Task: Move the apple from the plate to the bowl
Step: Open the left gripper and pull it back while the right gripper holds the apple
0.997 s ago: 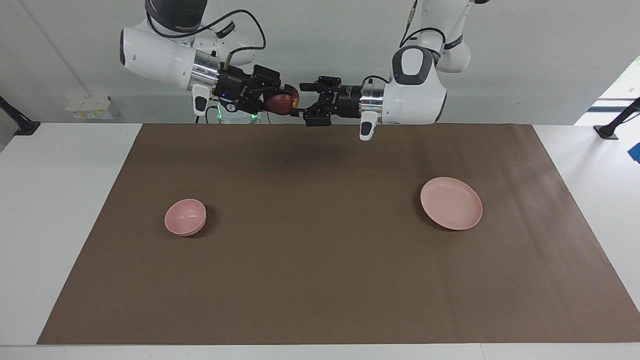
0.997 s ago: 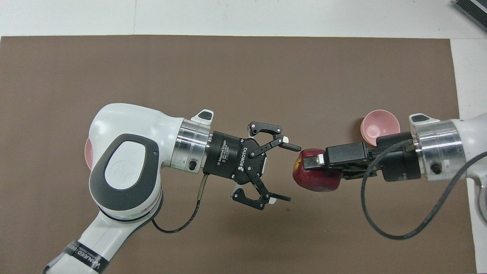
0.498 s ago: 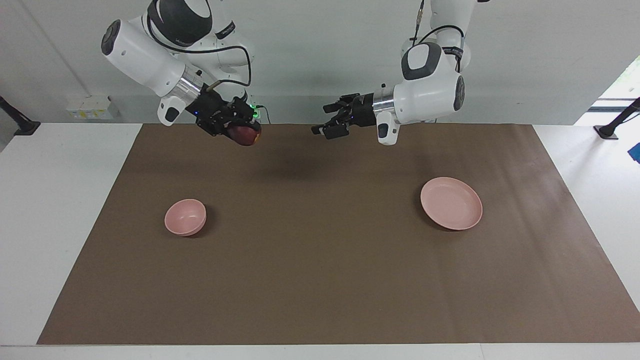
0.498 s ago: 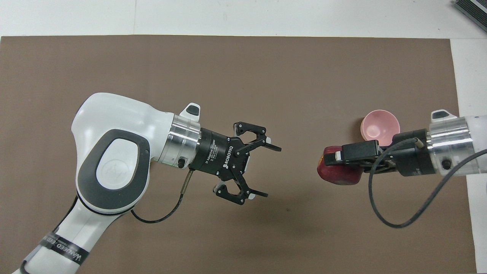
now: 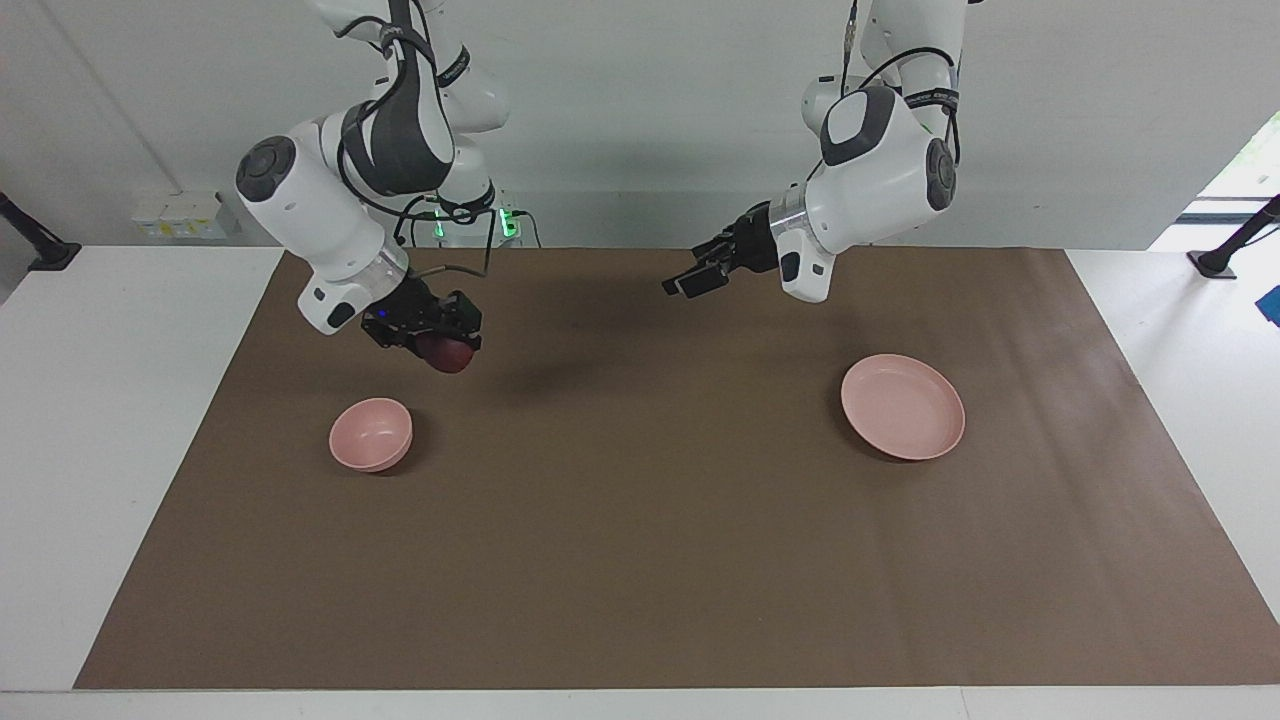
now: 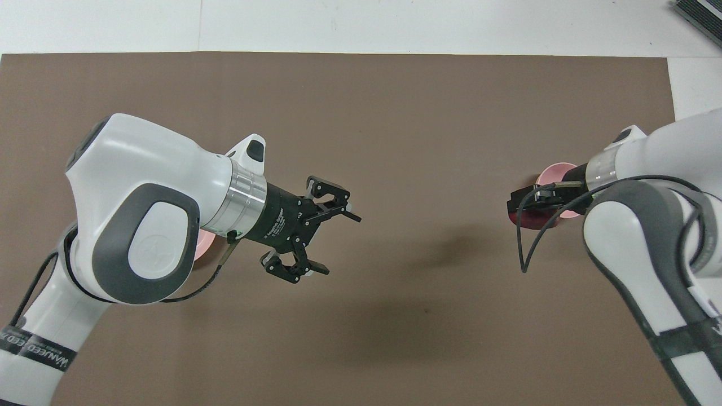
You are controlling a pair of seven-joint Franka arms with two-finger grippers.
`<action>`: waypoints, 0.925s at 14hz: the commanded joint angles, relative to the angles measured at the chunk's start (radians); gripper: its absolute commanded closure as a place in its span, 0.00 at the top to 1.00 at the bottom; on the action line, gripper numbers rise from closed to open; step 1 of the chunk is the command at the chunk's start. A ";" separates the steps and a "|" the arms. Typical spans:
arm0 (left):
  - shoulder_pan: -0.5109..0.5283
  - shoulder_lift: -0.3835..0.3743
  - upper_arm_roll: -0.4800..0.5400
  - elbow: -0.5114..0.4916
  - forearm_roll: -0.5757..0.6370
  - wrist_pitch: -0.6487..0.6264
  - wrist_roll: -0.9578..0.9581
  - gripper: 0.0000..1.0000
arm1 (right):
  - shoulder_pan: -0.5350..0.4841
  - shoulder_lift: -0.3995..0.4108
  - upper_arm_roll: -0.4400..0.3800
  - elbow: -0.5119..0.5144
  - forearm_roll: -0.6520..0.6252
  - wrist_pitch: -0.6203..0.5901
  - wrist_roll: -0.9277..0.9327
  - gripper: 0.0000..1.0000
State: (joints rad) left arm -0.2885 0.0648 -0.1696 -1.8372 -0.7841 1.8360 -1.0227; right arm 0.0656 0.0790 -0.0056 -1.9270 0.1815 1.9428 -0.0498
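My right gripper (image 5: 441, 345) is shut on the dark red apple (image 5: 447, 353) and holds it in the air over the mat, just beside the small pink bowl (image 5: 371, 434) and above its rim height. In the overhead view the apple (image 6: 522, 219) overlaps the bowl's edge (image 6: 551, 170). The bowl is empty. The wide pink plate (image 5: 902, 407) lies empty toward the left arm's end. My left gripper (image 5: 690, 280) is open and empty in the air over the mat between the plate and the table's middle; it also shows in the overhead view (image 6: 341, 245).
A brown mat (image 5: 640, 560) covers most of the white table. In the overhead view the left arm's wrist hides most of the plate (image 6: 204, 243). A dark object (image 6: 699, 14) lies off the mat at the table's corner farthest from the robots.
My right gripper has swung away from the left gripper and come down with the apple to beside the bowl. My left gripper has drawn back toward the plate's end, still open.
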 commanded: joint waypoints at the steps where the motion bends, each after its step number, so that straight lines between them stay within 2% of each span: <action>1: 0.018 -0.003 -0.004 0.009 0.123 -0.021 0.105 1.00 | 0.013 0.062 0.006 0.081 -0.189 -0.005 -0.016 0.00; 7: 0.090 -0.008 -0.002 0.027 0.385 -0.027 0.399 1.00 | 0.013 0.159 0.006 0.072 -0.496 0.065 -0.028 0.00; 10: 0.147 -0.010 0.001 0.048 0.518 -0.064 0.586 1.00 | 0.014 0.176 0.006 0.063 -0.566 0.067 -0.028 0.00; 13: 0.201 -0.007 0.001 0.084 0.571 -0.115 0.706 1.00 | 0.014 0.202 0.006 0.066 -0.614 0.096 -0.028 0.00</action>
State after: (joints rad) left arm -0.1221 0.0628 -0.1627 -1.7801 -0.2503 1.7698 -0.3840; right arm 0.0859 0.2662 -0.0046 -1.8710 -0.3960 2.0117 -0.0510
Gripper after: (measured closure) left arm 0.000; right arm 0.110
